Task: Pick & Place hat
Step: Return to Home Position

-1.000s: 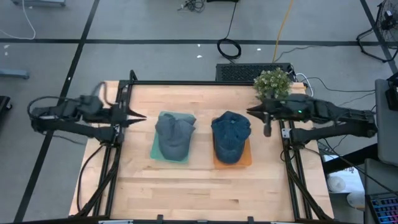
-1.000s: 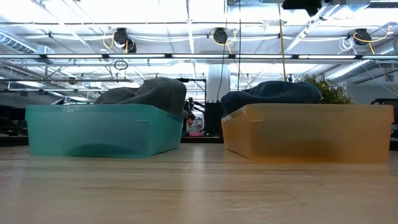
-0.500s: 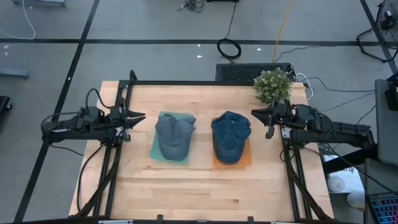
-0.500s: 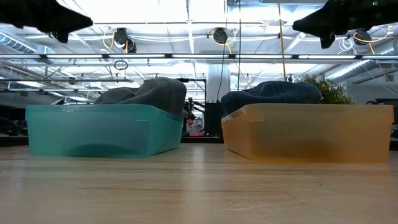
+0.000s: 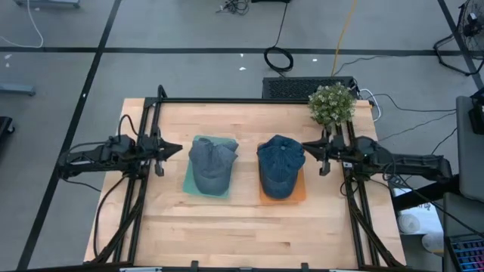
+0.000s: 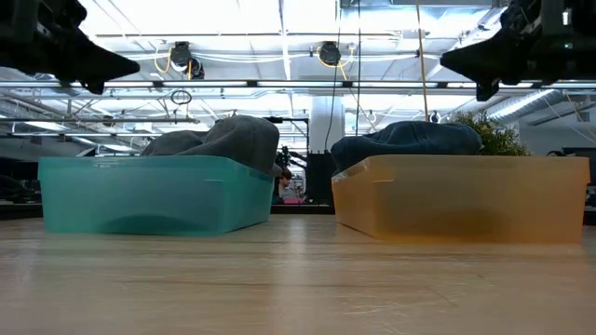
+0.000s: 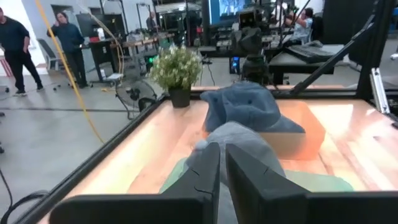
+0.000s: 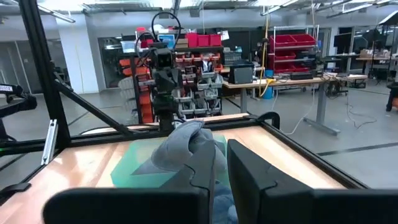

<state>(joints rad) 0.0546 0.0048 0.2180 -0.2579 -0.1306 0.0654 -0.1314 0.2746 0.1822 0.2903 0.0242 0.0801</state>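
Left gripper (image 5: 171,149), fingers closed on nothing, hangs over the left side of the table (image 5: 227,230), near the teal bin (image 5: 188,183). Right gripper (image 5: 307,146), likewise closed and empty, hangs near the orange bin (image 5: 300,195). The gray cap (image 5: 210,165) lies in the teal bin, the blue cap (image 5: 280,165) in the orange bin.

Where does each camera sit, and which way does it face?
High: above the table, facing straight down; left gripper and right gripper both show.
Low: at tabletop height, facing level at teal bin and orange bin; grippers overhead.
Left wrist: on the left arm, facing the gray cap past its own fingers.
Right wrist: on the right arm, facing oppositely, own fingers below.
Shared: both wrist views see the gray cap.
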